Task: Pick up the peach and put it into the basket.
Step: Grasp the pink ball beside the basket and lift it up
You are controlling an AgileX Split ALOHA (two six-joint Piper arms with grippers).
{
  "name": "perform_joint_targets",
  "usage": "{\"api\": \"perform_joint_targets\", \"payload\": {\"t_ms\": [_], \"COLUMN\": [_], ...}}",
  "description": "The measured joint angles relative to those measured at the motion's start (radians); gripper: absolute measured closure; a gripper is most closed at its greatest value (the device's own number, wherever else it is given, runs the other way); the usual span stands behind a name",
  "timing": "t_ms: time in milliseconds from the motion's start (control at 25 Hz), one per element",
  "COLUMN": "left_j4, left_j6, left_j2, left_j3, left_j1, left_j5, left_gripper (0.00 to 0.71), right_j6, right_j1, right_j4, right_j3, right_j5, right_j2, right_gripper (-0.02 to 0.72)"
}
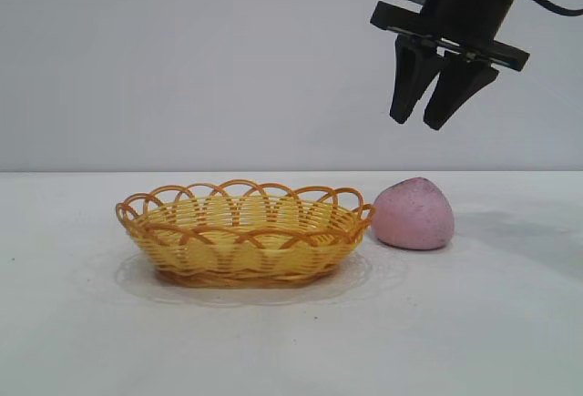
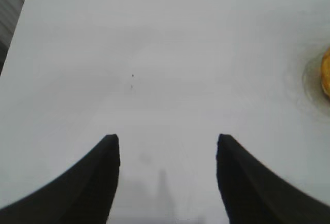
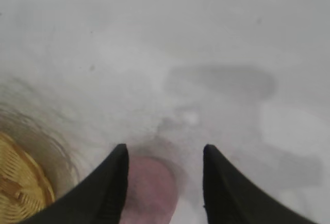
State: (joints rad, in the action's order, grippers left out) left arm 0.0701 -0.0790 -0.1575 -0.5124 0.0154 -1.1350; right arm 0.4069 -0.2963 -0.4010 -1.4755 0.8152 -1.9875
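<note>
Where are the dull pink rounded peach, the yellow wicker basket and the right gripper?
peach [image 1: 414, 214]: exterior view, middle of its front face.
basket [image 1: 244, 232]: exterior view, near woven wall.
right gripper [image 1: 423, 123]: exterior view, between fingertips.

White table bears the basket and, seemingly touching it, the peach.

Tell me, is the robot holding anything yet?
No. The right end effector hangs open above the peach, which sits on the table beside the basket. The left end effector is open and empty.

White tabletop, faint grey shadow patches, few dark specks; plain pale wall behind.
</note>
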Motion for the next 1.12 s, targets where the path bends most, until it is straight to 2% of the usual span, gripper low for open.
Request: {"api": "perform_joint_targets", "payload": {"t_ms": [240, 560, 720, 800, 880, 1000, 1120], "left_j4": [-0.019, -0.028, -0.028, -0.028, -0.028, -0.028, -0.028], "left_j6": [0.084, 0.104, 0.106, 0.106, 0.106, 0.106, 0.106], "left_j2": [0.168, 0.175, 0.175, 0.175, 0.175, 0.176, 0.176], "left_j3": [0.022, 0.027, 0.027, 0.029, 0.029, 0.029, 0.029], "left_j1": [0.0, 0.0, 0.0, 0.0, 0.0, 0.0, 0.0], "left_j5": [0.015, 0.015, 0.015, 0.015, 0.015, 0.015, 0.015], "left_gripper": [0.345, 0.345, 0.345, 0.345, 0.345, 0.345, 0.345], "right_j6": [-0.002, -0.025, -0.027, -0.025, -0.011, 0.0, 0.03], "right_j1": [0.0, 0.0, -0.004, -0.015, -0.026, -0.046, -0.084], "right_j4": [0.0, 0.0, -0.017, -0.024, -0.031, -0.036, -0.056], "right_j3": [0.0, -0.002, -0.002, -0.002, -0.002, -0.002, -0.002], "right_j5": [0.06, 0.174, 0.186, 0.184, 0.182, 0.17, 0.168], "right_j2": [0.0, -0.026, -0.102, -0.146, -0.158, -0.094, 0.034], "right_gripper": [0.367, 0.367, 0.367, 0.471, 0.611, 0.703, 0.703]}}
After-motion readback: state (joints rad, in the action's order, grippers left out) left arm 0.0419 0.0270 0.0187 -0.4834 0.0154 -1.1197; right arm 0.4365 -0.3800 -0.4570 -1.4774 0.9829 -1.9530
